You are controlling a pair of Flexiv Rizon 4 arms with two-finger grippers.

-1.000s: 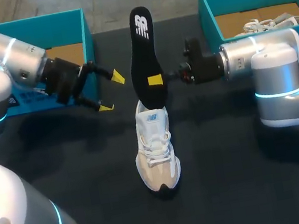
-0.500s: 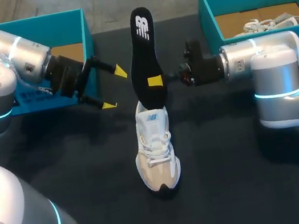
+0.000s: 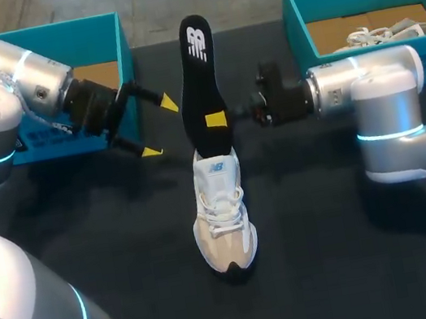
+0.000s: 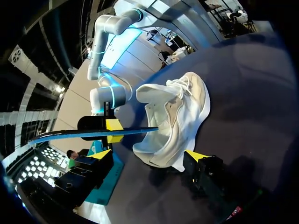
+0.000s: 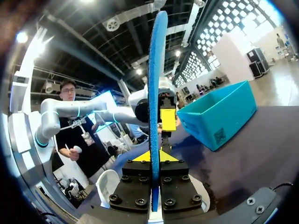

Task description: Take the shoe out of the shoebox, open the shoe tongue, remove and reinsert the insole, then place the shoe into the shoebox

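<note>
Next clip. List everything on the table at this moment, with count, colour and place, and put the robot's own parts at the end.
shoe: one, white and beige, middle of the table, toe toward the robot.
insole: one, black, held on edge above the shoe's heel, lower end at the shoe's opening.
left shoebox: one, teal, far left of the table.
right shoebox: one, teal, far right of the table.
second shoe: one, pale, inside the right shoebox.
table: one, black.
left gripper: fingers open, empty, beside the insole.
right gripper: fingers shut on the insole.
</note>
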